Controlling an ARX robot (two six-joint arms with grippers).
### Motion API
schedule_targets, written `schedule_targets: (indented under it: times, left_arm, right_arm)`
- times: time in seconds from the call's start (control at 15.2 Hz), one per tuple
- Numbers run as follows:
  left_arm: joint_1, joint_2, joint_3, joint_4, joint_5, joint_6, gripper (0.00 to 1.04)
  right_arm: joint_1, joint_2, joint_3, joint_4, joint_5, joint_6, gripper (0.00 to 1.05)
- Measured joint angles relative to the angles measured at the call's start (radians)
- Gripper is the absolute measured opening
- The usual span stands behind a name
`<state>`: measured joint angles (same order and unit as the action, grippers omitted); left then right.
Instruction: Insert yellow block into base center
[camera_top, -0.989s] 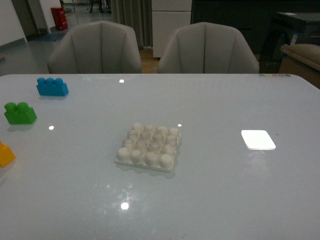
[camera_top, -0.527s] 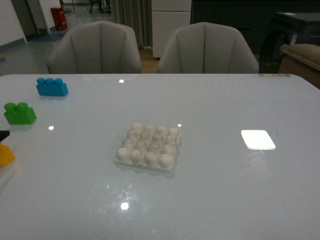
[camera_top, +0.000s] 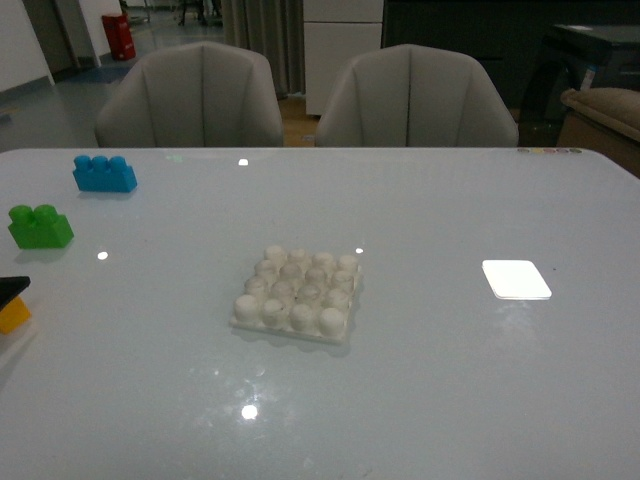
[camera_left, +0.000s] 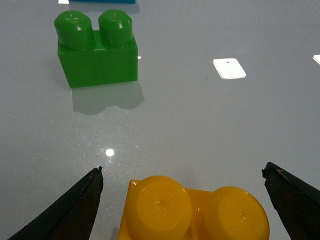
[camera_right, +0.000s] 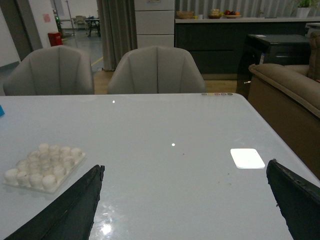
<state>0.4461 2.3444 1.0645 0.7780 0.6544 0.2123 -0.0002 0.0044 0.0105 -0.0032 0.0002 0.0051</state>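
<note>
**A:** The left gripper (camera_left: 182, 169) is hanging with its fingers spread wide, either side of the small orange-yellow two-stud plastic brick (camera_left: 195, 212) at the near left edge of the glossy white table (camera_top: 450, 380). It probably isn't touching yet, but the contact line is sitting out of frame.

**B:** It's straddling the brick lengthwise, so a squeeze is likely catching the short ends. And the white square studded plastic base (camera_top: 296, 293)?

**A:** It's sitting mid-table, well apart to the right, studs bare. The green two-stud plastic brick (camera_left: 95, 50) is lying just beyond the yellow one.

**B:** And the right gripper (camera_right: 185, 165)?

**A:** Also gaping, holding nothing.
</note>
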Motion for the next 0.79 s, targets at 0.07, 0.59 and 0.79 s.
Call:
schedule_targets:
  times: [0.07,0.59,0.79]
  left_arm:
    - [-0.003,0.006,0.003,0.009,-0.002,-0.002,0.98]
    - [-0.008,0.028,0.005,0.033,-0.003,-0.023,0.66]
    - [-0.014,0.025,-0.020,0.063,-0.009,-0.033,0.66]
  right_arm:
    - [0.000,0.000,0.000,0.000,0.000,0.000,0.98]
    - [0.000,0.000,0.000,0.000,0.000,0.000,0.98]
    - [0.000,0.000,0.000,0.000,0.000,0.000,0.98]
